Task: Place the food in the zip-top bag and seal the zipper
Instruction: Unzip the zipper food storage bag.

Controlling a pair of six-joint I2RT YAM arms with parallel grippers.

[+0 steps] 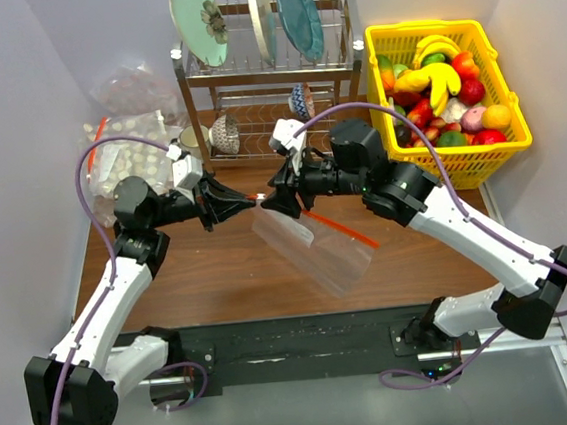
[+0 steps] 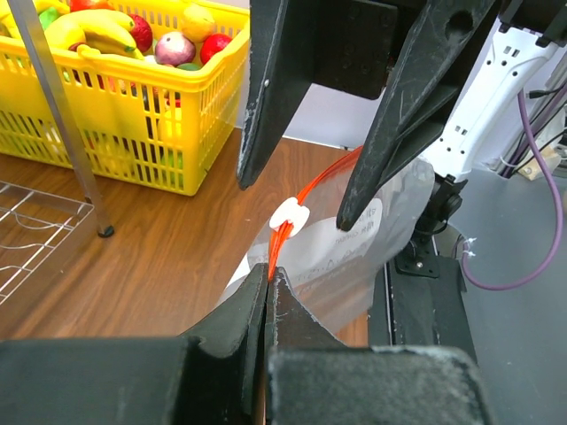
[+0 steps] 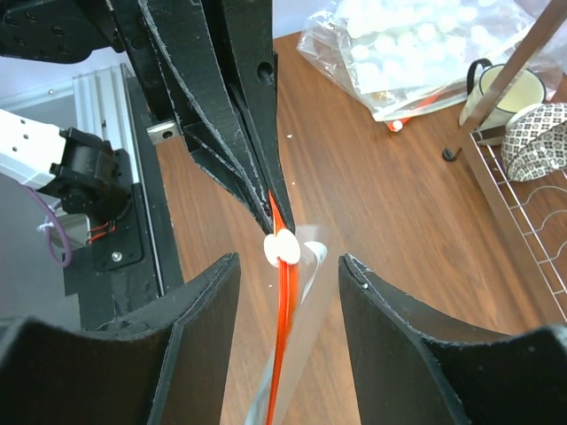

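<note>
Opposite the right gripper (image 3: 288, 258), almost tip to tip, the left gripper (image 2: 267, 271) is pinched on the end of the zipper (image 3: 284, 310), and the zip-top bag (image 1: 333, 253) hangs beneath the right gripper. The right gripper stands spread, its jaws either side of the red strip and white slider (image 2: 290, 215). The food (image 1: 442, 82) sits in a yellow basket (image 1: 460, 163) well behind it.

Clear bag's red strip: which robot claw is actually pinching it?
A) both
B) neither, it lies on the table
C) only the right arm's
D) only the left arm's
D. The left gripper is shut on the zipper of the zip-top bag, while the right gripper stands open on either side of it.
</note>
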